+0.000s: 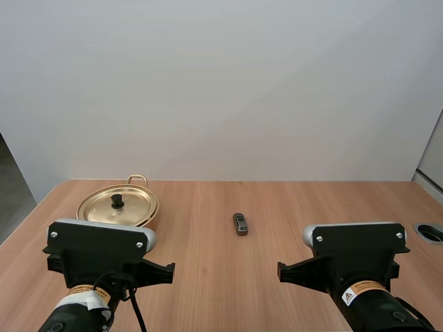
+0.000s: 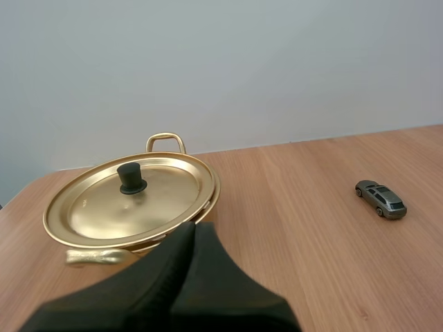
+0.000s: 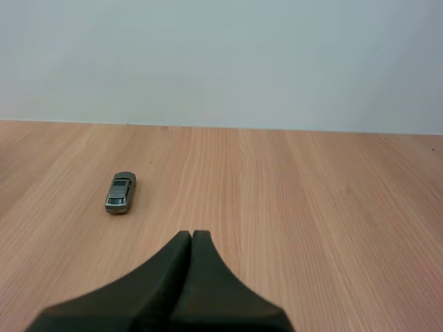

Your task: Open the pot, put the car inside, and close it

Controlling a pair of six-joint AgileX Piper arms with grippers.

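Both jaws are lying closed together as dark wedges, holding nothing. Left jaws are hovering just in front of the pot [image 2: 166,142], which is standing near the far-left corner of the tabletop [image 1: 291,207] with its gold lid [image 2: 131,206] sitting on top. Right jaws are hovering over the right side. Between the two sides, the small grey car [image 1: 240,223] is resting toward the far edge, well apart from the pot.

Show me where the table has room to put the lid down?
Bare wood lies between the lidded pot and the car; a wider bare stretch of table runs right of the car. Only the far left, around the pot, is crowded.
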